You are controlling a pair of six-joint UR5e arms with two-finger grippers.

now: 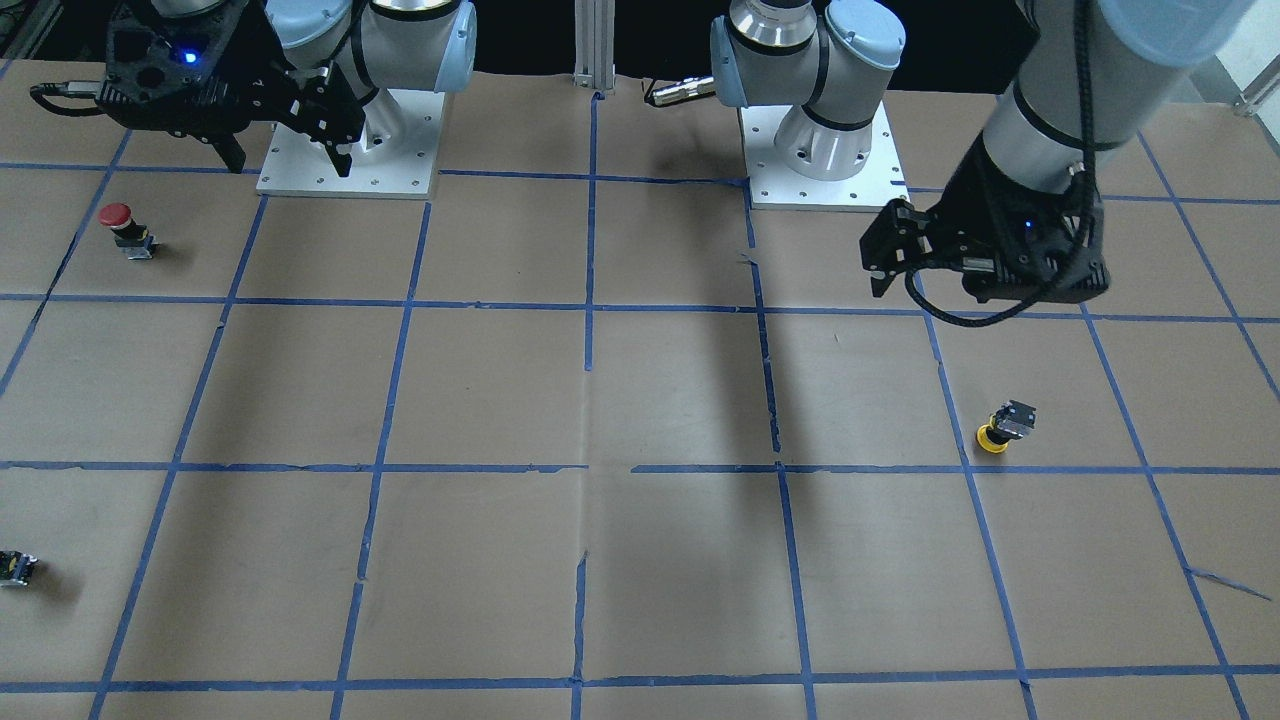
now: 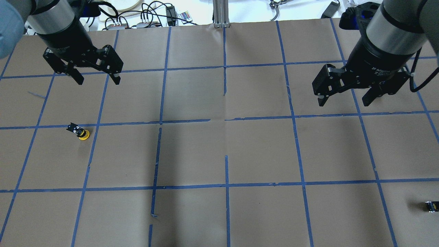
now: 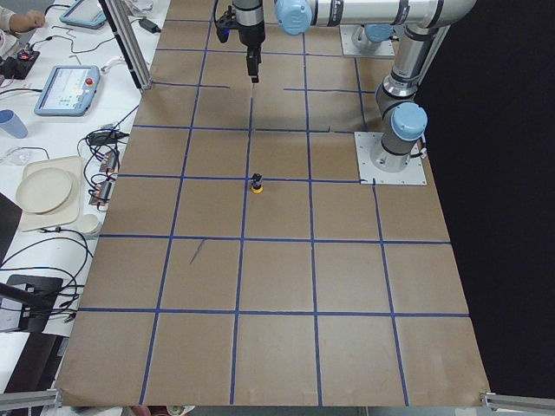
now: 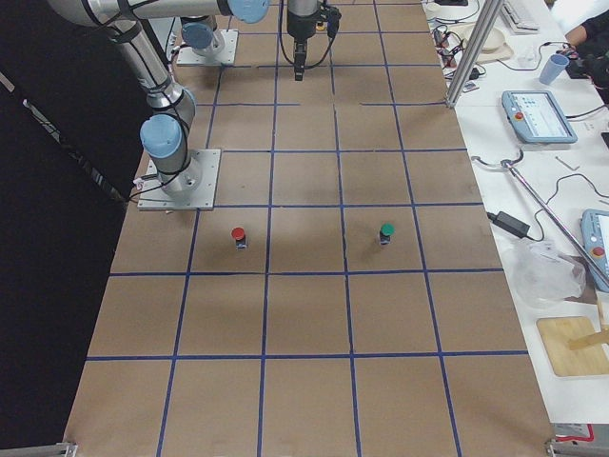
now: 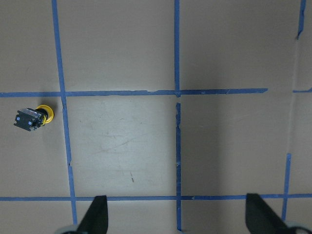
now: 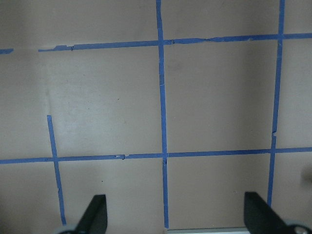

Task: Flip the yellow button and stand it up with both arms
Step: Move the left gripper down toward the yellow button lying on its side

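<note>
Yellow button [image 5: 33, 118] cap partly behind body

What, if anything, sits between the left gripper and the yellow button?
Nothing visible does. The left gripper hangs open above the table, and only bare paper-covered surface lies between it and the yellow button.

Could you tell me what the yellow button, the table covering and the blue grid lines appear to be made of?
Yellow button: likely plastic, with a smooth yellow cap and a black-and-grey block.
Table covering: probably matte brown kraft paper, with seams and small tears.
Blue grid lines: apparently masking tape, with ragged, broken edges.
</note>
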